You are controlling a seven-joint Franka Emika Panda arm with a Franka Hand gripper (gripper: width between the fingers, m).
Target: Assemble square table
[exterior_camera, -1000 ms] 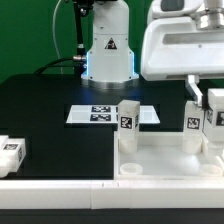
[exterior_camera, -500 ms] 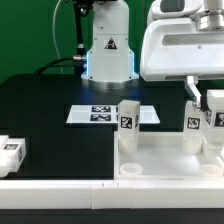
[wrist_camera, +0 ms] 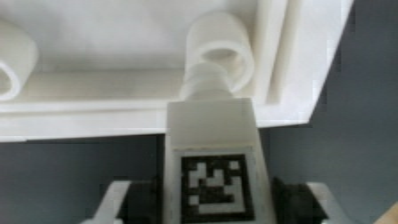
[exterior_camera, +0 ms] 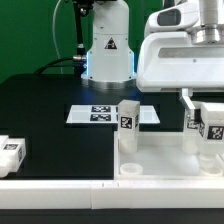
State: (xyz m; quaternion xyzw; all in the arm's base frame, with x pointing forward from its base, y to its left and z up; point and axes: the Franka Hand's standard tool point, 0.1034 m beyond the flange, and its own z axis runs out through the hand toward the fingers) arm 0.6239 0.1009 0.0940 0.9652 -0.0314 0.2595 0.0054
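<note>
- Lining up the held leg (wrist_camera: 210, 130) over a corner socket (wrist_camera: 222, 45) of the table top (exterior_camera: 160, 162), at the lower right of the exterior frame. That's the step as I read it.
- The hand (wrist_camera: 214, 205) is clamped on that leg, with fingers (wrist_camera: 121, 200) either side of its tag and nothing else in the grip.
- In the wrist view the leg tip sits close to the socket mouth and roughly on its axis. I can't tell whether it's touching.
- To do it well, I'd keep the leg upright, centre the tip on the bore before any more descent, then go down slowly with light pressure. Off-centre, it would likely ride up on the raised rim or shove the top.
- The right standing leg (exterior_camera: 192, 122) is just beside the held one, so I'd watch finger clearance there.
- The left standing leg (exterior_camera: 127, 118) is at centre frame on the top's other far corner.
- A loose leg (exterior_camera: 10, 155) lies at the left edge on the tabletop (exterior_camera: 45, 120), well apart from the rest.
- The marker board (exterior_camera: 90, 113) lies beyond the top.
- Compared with half a second ago, the hand has come down and shifted slightly toward the exterior view's left, and the held leg's tag is lower in frame. The top, both standing legs and the loose leg haven't moved.
</note>
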